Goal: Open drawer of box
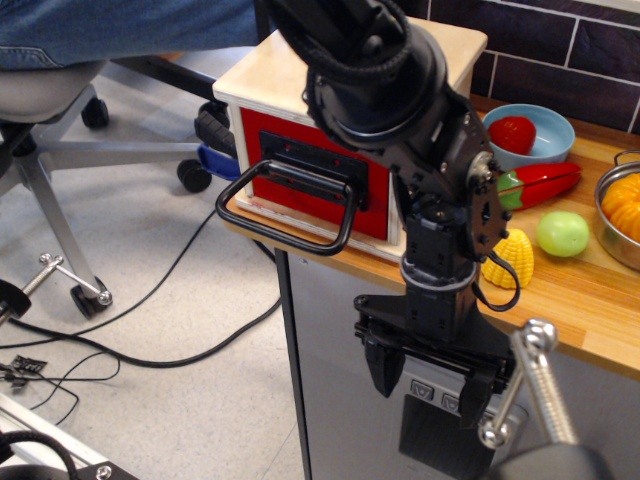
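Observation:
The pale plywood box (pixel 268 72) stands at the left end of a wooden counter. Its red drawer (pixel 300 165) looks shut, flush with the box front. The black bar handle (pixel 285 215) juts out past the counter's edge. My gripper (pixel 427 385) points down in front of the grey cabinet, below and to the right of the handle and clear of it. Its jaws are open and empty. My arm (pixel 385 80) hides much of the box top.
On the counter (pixel 590 300) right of the box are a blue bowl (pixel 545 135), a red pepper (pixel 545 182), a green fruit (pixel 562 233), yellow corn (pixel 512 260) and a metal pot (pixel 620 215). An office chair (pixel 50 130) and cables (pixel 150 350) are on the floor at left. A metal rod (pixel 530 385) stands in the near right foreground.

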You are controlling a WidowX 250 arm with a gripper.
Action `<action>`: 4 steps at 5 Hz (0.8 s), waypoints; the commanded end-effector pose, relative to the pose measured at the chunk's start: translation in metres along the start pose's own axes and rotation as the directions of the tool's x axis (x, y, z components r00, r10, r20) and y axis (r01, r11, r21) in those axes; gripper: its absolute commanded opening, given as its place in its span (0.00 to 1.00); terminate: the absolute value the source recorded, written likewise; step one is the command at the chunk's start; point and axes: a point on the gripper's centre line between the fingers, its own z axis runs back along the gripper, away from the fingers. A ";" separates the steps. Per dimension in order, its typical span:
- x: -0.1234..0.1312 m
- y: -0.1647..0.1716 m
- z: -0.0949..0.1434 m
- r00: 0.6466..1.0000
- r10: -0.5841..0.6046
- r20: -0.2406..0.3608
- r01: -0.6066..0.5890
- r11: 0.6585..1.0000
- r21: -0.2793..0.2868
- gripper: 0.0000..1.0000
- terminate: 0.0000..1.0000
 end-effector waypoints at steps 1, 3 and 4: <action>0.000 0.000 0.000 1.000 0.000 0.000 0.000 1.000 0.000 1.00 0.00; 0.010 0.029 0.082 0.996 -0.076 0.049 0.082 0.984 -0.155 1.00 0.00; 0.017 0.056 0.111 0.990 -0.056 0.133 0.077 0.984 -0.159 1.00 0.00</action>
